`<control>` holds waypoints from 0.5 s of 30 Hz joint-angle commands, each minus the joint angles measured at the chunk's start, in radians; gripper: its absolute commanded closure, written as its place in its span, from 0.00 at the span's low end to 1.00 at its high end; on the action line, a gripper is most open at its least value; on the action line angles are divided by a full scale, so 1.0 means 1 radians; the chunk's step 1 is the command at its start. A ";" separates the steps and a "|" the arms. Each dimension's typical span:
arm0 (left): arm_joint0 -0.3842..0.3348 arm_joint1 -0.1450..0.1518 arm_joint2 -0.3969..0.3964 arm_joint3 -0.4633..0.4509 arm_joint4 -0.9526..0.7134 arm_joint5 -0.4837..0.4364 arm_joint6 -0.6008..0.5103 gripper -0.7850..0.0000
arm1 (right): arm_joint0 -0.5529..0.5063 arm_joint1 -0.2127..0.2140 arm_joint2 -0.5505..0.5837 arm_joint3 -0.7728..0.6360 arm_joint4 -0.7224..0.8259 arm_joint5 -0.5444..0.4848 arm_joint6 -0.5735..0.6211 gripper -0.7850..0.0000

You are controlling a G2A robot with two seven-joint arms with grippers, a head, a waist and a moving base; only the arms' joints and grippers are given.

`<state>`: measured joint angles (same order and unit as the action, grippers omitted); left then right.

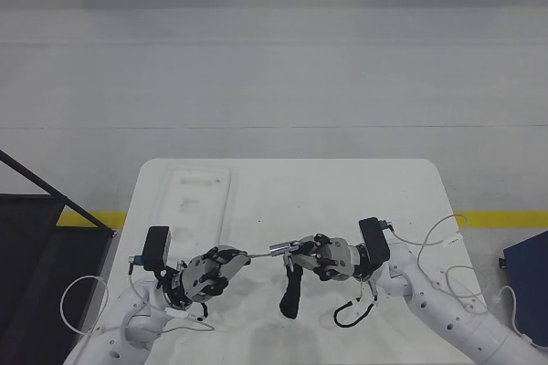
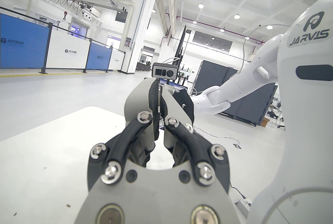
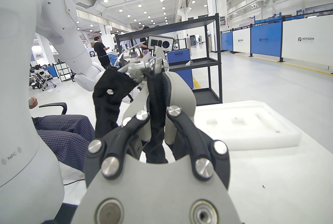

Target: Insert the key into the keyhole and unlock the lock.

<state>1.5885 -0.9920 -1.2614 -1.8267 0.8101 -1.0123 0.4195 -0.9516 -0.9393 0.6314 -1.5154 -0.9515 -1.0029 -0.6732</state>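
My left gripper (image 1: 238,259) (image 2: 159,98) is shut on a thin metal key (image 1: 258,252) (image 2: 159,95), held above the table's front and pointing at the other arm. My right gripper (image 1: 303,252) (image 3: 156,74) faces it, shut on the lock (image 1: 281,245) (image 3: 153,65), a silver metal body in a black fabric sleeve. A black strap (image 1: 290,292) (image 3: 109,95) hangs down from the lock. In the top view the key's tip reaches the lock's silver end. I cannot tell whether it is inside the keyhole.
A white foam tray (image 1: 196,196) (image 3: 249,123) with shallow cut-outs lies at the table's back left. A black cable loop (image 1: 352,315) and white cables (image 1: 443,245) lie beside the right arm. The white table (image 1: 347,192) has bare room behind both grippers.
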 commanded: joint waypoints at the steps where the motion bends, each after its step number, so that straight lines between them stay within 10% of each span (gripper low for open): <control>1: 0.001 -0.001 -0.001 -0.001 0.002 0.000 0.002 1.00 | 0.000 0.000 0.000 0.000 0.000 0.000 0.000 1.00; 15: 0.002 -0.003 -0.006 0.002 0.009 0.000 0.011 1.00 | 0.000 0.000 0.000 0.000 0.000 0.000 0.000 1.00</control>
<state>1.5909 -0.9949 -1.2666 -1.8258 0.8203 -1.0123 0.4298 -0.9516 -0.9393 0.6314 -1.5154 -0.9515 -1.0029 -0.6732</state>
